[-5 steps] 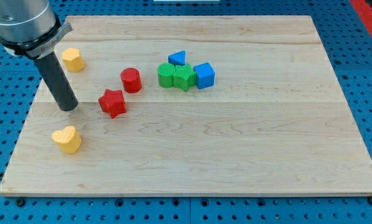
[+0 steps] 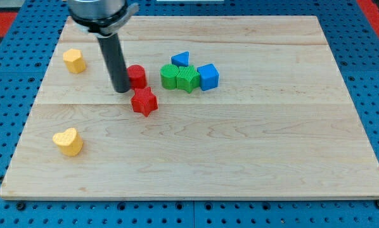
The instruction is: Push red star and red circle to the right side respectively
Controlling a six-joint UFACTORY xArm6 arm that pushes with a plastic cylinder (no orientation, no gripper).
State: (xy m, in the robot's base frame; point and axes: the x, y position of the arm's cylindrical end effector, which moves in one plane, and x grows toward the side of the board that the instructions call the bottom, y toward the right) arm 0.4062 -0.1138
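Note:
The red star [image 2: 144,101] lies left of the board's middle. The red circle [image 2: 137,76] stands just above it, partly hidden by my rod. My tip [image 2: 122,89] sits right against the red circle's left side and just up-left of the red star. Whether it touches the star I cannot tell.
A green circle [image 2: 170,77], a green block [image 2: 188,80], a blue cube [image 2: 208,76] and a blue triangle [image 2: 181,59] cluster right of the red circle. A yellow block [image 2: 75,61] sits at the upper left, a yellow heart [image 2: 68,141] at the lower left. The wooden board [image 2: 240,158] rests on a blue pegboard.
My tip moved right and slightly up, from left of the red star to beside the red circle. The red star shifted right. The red circle barely moved.

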